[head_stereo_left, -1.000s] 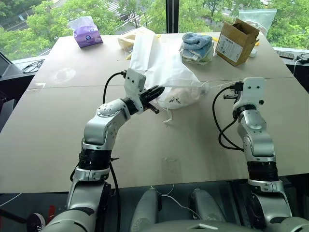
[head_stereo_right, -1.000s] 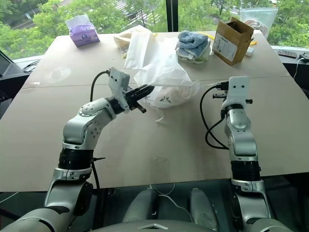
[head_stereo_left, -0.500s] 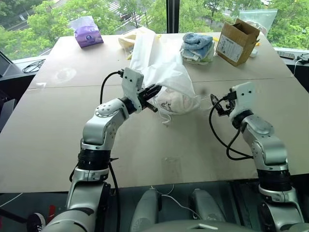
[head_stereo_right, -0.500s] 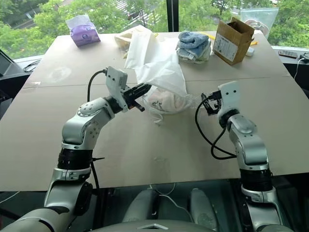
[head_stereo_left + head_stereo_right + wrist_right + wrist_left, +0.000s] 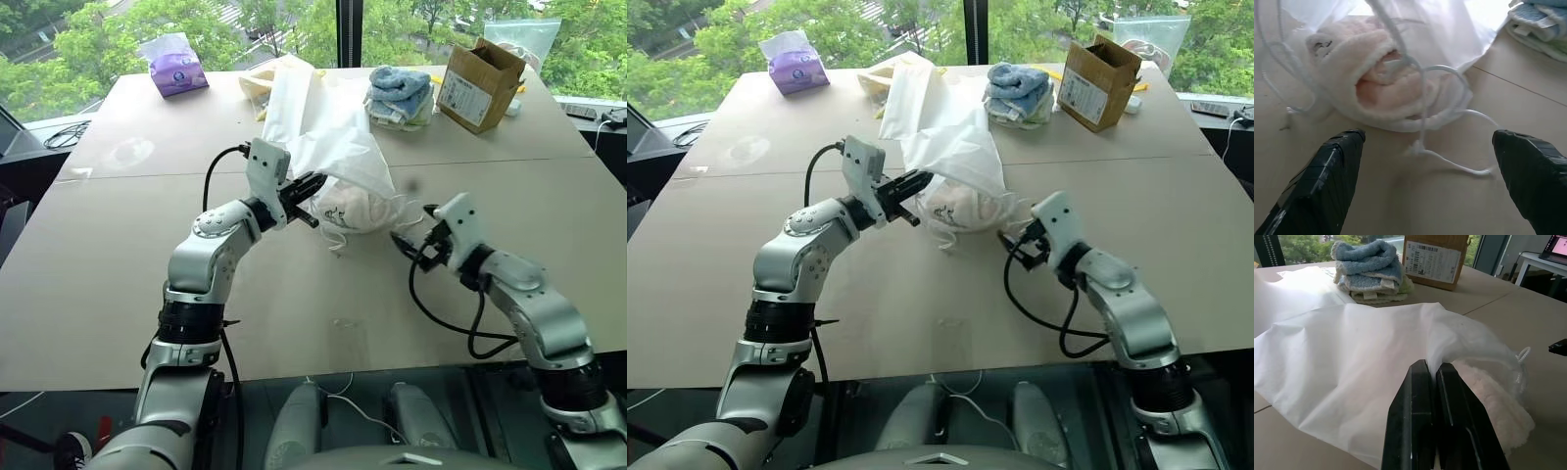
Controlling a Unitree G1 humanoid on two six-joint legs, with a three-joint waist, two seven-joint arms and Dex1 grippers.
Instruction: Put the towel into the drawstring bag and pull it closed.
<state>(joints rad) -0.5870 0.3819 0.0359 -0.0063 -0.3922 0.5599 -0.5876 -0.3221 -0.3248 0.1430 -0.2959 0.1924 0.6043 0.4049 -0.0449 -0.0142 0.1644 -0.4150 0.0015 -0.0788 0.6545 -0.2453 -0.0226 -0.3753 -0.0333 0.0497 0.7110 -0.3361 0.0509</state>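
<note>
The drawstring bag (image 5: 333, 137) lies slumped in the middle of the table, thin and see-through. Through its fabric shows the cream towel (image 5: 1366, 73) with a small dark mark, bundled in the bag's near end (image 5: 355, 208). My left gripper (image 5: 312, 184) is shut on the bag's left edge; in the left wrist view its fingers (image 5: 1420, 382) press together against the white fabric. My right gripper (image 5: 407, 230) stands open just right of the bag's mouth, low over the table. Slack white cords (image 5: 1449, 161) lie looped on the table between its wide-apart fingers (image 5: 1337, 161).
At the back of the table stand a purple tissue pack (image 5: 176, 67), a stack of blue and white towels (image 5: 400, 95) and an open cardboard box (image 5: 478, 83). A flat white sheet (image 5: 284, 88) lies behind the bag. Windows run behind the far edge.
My right gripper let go of the taut cord, opened, and swung down and left toward the bag's mouth. The cord fell slack and the bag settled. My left gripper stayed put.
</note>
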